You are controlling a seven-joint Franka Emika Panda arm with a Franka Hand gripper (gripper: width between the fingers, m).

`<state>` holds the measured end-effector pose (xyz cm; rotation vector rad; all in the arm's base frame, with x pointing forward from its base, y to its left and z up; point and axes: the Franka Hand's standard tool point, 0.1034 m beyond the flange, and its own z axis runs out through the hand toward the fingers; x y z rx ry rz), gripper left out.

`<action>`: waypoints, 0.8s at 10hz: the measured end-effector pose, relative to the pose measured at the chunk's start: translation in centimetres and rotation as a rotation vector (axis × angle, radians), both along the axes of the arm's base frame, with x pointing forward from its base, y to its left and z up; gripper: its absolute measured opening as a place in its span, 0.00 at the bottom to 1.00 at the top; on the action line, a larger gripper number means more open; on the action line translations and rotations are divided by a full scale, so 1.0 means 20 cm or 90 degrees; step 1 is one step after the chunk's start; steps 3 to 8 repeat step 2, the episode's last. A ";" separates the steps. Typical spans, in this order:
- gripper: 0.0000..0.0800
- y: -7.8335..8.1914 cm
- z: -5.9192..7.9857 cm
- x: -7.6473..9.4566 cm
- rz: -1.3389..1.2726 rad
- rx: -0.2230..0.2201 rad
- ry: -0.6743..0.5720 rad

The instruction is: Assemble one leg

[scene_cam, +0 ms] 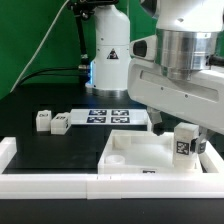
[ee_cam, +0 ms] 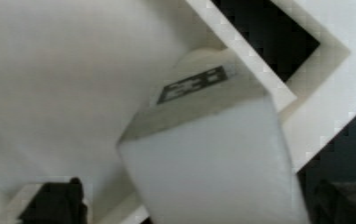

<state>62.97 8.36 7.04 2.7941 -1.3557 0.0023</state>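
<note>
Working across the exterior view from its left, two spare legs [scene_cam: 43, 121] are lying well apart from the jaws on the black tabletop [scene_cam: 40, 150], with the marker board [scene_cam: 108, 117] sitting just beyond them toward the middle. Closer in, the large square panel [scene_cam: 150, 155] is resting against the white corner fence [scene_cam: 50, 180], and the gripper [scene_cam: 188, 128] is hanging over that panel's near corner on the exterior view's right.

The leg [scene_cam: 184, 143] is standing upright directly beneath the jaws, its tag facing the camera, its foot sitting at the panel's corner where a hole would be. In the wrist view the leg [ee_cam: 201, 140] is filling the space between the two dark fingertips [ee_cam: 54, 200], tilted across the picture, with the panel's edge running behind it.

The jaws are looking closed onto the leg's upper part, though actual contact at the pads is hidden, so the grip is a judgement only.

The leg is appearing light, rigid and smooth-surfaced, probably plastic, so it is likely slipping or twisting under a loose pinch. Gripping the flat opposite faces near the top, leaving the lower end free for seating, is looking the soundest hold.
</note>
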 end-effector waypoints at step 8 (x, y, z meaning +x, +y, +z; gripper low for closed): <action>0.81 0.00 0.00 0.00 0.000 0.000 0.000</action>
